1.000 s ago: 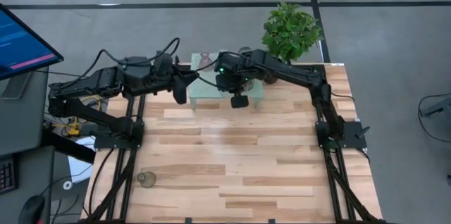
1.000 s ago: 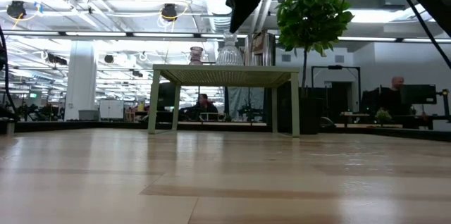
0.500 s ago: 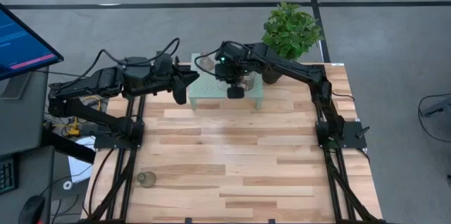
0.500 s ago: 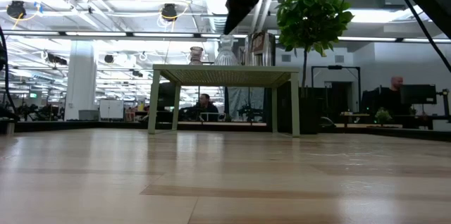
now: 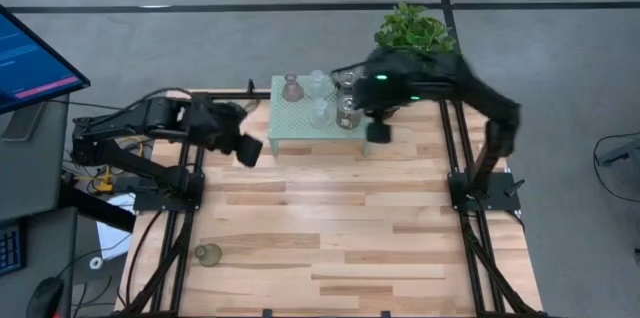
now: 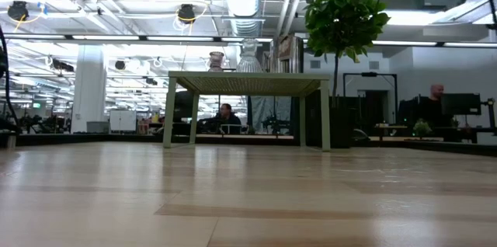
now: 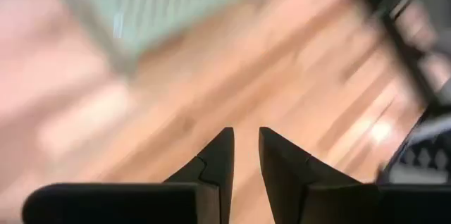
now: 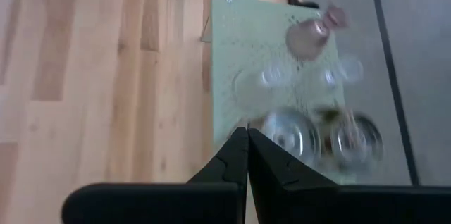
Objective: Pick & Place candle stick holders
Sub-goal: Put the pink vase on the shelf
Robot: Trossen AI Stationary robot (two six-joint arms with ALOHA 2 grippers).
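Note:
A mint-green stand sits at the table's far edge and carries a pinkish holder, two clear glass holders and two silvery ones. All rest on their bases. A greenish holder stands alone near the table's near left corner. My right gripper is shut with nothing in it and hangs high by the stand's right end. My left gripper is tipped down over bare wood left of the stand. Its fingers stand a little apart with nothing between them.
A potted plant stands just right of the stand. Black frame rails run along both table sides. Bare wood spreads from the stand to the near edge. In the low view, people sit at desks in the room beyond.
My right gripper has risen from over the stand and drawn back toward the table's right edge, staying shut, and has left the low view upward. My left gripper has tipped downward, rolled, and sunk a little toward the near edge. The holders have kept their places.

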